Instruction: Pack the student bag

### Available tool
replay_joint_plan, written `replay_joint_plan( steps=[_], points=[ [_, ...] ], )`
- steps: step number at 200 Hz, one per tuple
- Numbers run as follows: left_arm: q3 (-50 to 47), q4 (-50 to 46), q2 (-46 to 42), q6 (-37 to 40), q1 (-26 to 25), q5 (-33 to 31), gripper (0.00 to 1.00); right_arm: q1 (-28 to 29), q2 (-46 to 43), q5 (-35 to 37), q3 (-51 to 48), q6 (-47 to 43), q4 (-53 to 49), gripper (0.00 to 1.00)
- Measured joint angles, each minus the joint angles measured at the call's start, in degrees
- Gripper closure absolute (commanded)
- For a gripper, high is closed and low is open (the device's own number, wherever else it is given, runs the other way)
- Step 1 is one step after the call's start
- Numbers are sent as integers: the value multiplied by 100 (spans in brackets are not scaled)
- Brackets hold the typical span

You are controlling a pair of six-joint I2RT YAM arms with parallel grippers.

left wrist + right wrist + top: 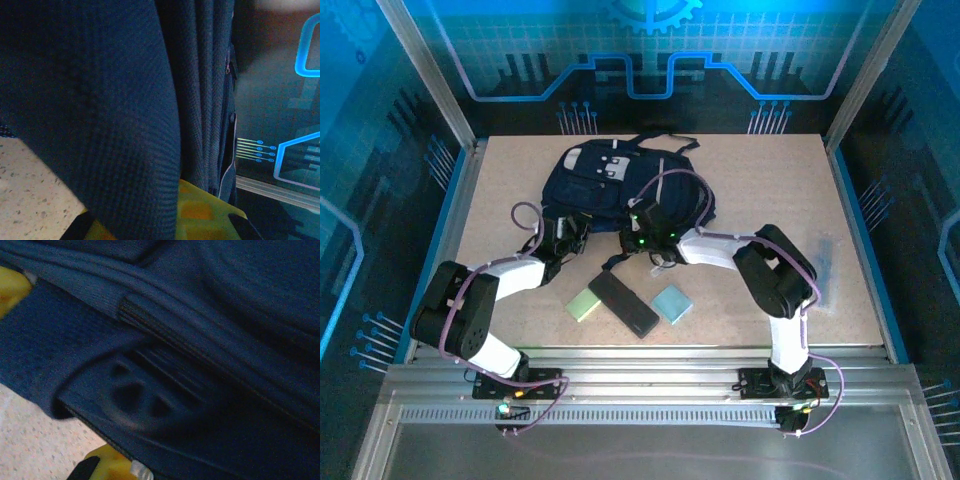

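Note:
The student bag [610,180] is a dark navy backpack lying flat at the middle back of the table, its white-grey patches toward the far end. My left gripper [563,240] is at the bag's near-left edge. In the left wrist view a fold of navy fabric [125,125] runs down between its yellow fingers [210,212], which are shut on it. My right gripper [642,238] is at the bag's near edge. In the right wrist view navy fabric with a dark strap buckle [135,397] lies across its yellow finger [107,462], between the wide-open jaws.
In front of the bag lie a green pad [584,304], a small black rectangular case [623,303] and a pale blue pad [671,304]. A clear flat object [823,262] rests near the right edge. Metal frame posts and blue walls surround the table.

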Motion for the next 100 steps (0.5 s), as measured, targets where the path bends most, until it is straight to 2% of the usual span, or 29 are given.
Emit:
replay_joint_plan(
  steps=[100],
  points=[
    [339,-236,114,431,87,286,100,-669,-734,-210,-391,-1250,-1191,100]
  ],
)
